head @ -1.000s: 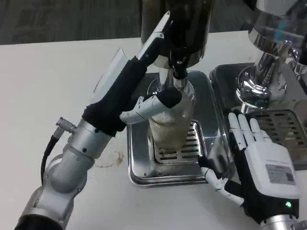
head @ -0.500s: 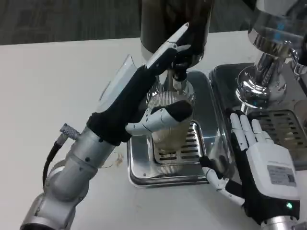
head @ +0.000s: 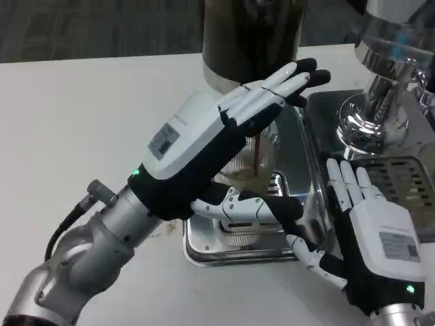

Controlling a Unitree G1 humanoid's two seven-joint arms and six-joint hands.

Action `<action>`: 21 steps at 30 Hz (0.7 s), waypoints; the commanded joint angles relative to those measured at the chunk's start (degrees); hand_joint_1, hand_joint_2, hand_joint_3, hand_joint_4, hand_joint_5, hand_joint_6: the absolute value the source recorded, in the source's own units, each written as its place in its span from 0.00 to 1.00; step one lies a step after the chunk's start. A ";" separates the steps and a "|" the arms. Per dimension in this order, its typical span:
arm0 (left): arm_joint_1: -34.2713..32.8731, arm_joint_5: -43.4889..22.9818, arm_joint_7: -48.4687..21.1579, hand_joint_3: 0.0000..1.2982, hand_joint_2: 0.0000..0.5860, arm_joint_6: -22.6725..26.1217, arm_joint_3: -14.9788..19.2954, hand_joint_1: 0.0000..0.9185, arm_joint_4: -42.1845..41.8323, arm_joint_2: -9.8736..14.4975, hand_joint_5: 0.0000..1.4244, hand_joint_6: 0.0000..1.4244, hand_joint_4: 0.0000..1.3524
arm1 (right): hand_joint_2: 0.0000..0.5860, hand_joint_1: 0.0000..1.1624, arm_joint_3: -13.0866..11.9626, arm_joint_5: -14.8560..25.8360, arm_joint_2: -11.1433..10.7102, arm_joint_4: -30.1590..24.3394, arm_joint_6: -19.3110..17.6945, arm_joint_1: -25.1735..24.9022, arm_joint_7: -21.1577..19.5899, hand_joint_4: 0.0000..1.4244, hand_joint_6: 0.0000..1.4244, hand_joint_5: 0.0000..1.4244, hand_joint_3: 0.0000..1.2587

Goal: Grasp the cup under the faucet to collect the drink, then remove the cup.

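At the faucet now, left robot hand [head: 216, 146] hovering flat, fingers spread, holding nothing. Cup standing on drip tray [head: 204, 241] beneath faucet; right robot hand [head: 367, 231] lying open at bench's right edge.

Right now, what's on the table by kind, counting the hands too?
Hands: 2, the left hand over the cup, the right hand flat beside the tray
Cups: 1, the cup with drink streaming in
Drip trays: 2, the tray and the right tray
Dispensers: 2, the dark dispenser and the chrome dispenser
Total: 7
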 commanded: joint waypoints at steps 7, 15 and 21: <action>1.23 1.53 1.48 0.09 0.22 -0.04 -2.01 0.00 0.51 1.12 0.19 0.16 0.00 | 0.48 0.34 -3.15 11.91 -0.29 2.03 -8.93 -1.93 2.83 0.00 0.12 0.00 0.00; 1.04 1.10 2.40 0.10 0.23 0.24 -2.01 0.00 0.57 1.21 0.19 0.16 0.00 | 0.41 0.43 -5.29 22.82 -0.63 8.90 -16.09 -7.19 11.21 0.00 0.11 0.00 0.00; 0.99 0.75 2.89 0.10 0.23 0.60 -1.96 0.00 1.17 1.20 0.19 0.16 0.00 | 0.35 0.48 -5.82 24.93 -0.09 10.56 -15.22 -10.09 15.67 0.00 0.08 0.00 0.00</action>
